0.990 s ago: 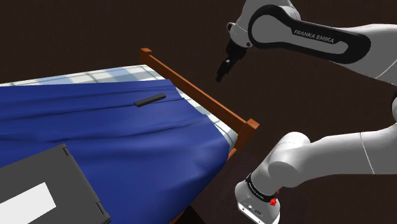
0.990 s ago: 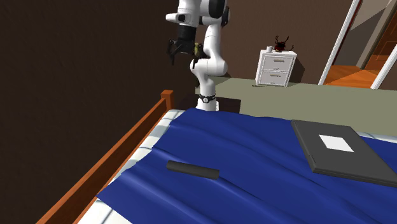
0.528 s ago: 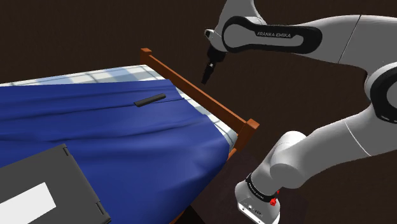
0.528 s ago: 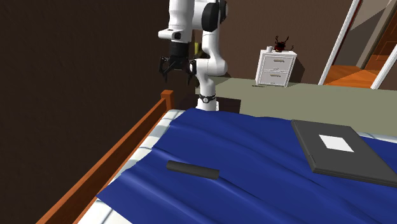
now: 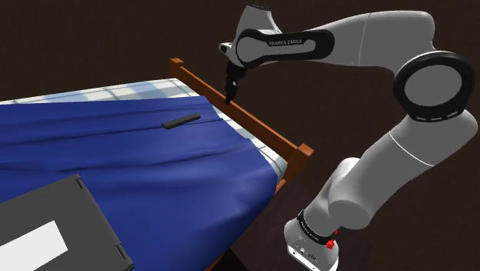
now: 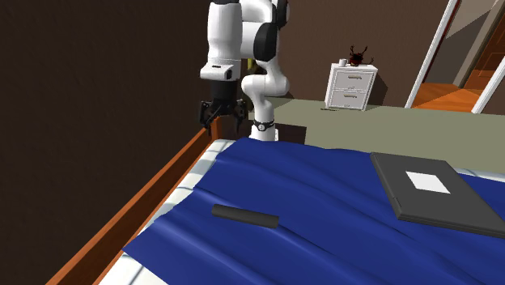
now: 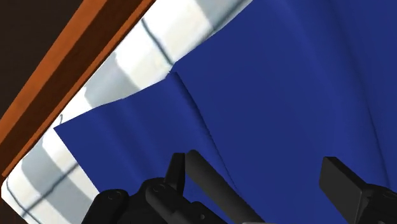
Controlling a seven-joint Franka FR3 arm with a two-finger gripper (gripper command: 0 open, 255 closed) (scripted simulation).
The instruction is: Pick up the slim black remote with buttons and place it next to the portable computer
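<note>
Found end effector (image 5: 228, 98) open and empty near bed rail (image 5: 258, 129), remote (image 5: 181, 121) untouched on blue cover (image 5: 154, 173) well apart from laptop (image 5: 81, 209) — pickup and placement both outstanding.

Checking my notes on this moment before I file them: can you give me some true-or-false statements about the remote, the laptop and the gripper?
1. The remote lies on the blue blanket. True.
2. The gripper is shut on the remote. False: it is open and holds nothing, up near the wooden bed rail.
3. The laptop stands open. False: it lies closed on the blanket.
4. The remote and the laptop lie apart, not touching. True.
</note>
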